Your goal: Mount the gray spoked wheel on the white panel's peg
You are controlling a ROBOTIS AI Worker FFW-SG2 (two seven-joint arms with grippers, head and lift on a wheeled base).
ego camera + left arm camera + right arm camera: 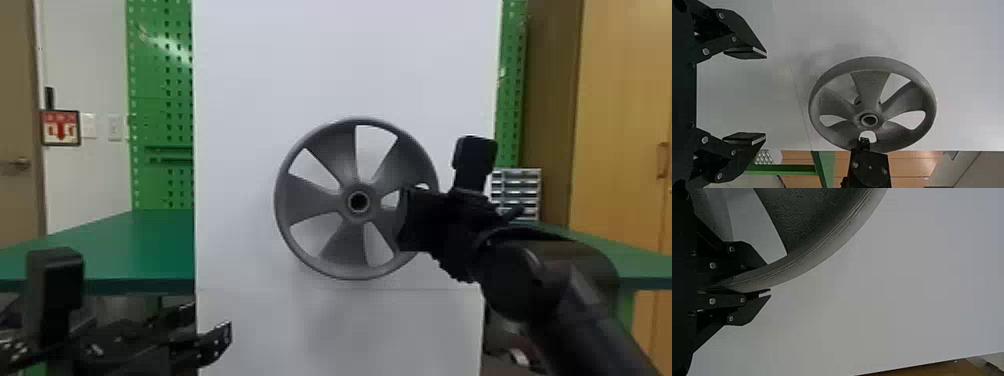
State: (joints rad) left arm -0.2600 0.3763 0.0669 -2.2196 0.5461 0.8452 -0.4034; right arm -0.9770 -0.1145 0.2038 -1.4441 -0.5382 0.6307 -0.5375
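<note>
The gray spoked wheel point(340, 250) is held upright in front of the white panel point(240, 150), its hub facing the head camera. My right gripper point(407, 220) grips the wheel's rim on its right side. In the right wrist view the rim runs between the fingers of that gripper point(764, 280). My left gripper point(212, 325) is low at the left, away from the wheel; in the left wrist view this gripper point(766, 96) stands open with nothing between its fingers. The left wrist view shows a gap between the wheel point(871, 64) and the panel, with a small part behind the spokes.
Green tabletops point(130, 240) flank the panel on both sides, with green pegboard point(160, 90) behind. A small drawer cabinet point(520, 185) stands behind my right arm, and a wooden cabinet point(620, 125) is at the far right.
</note>
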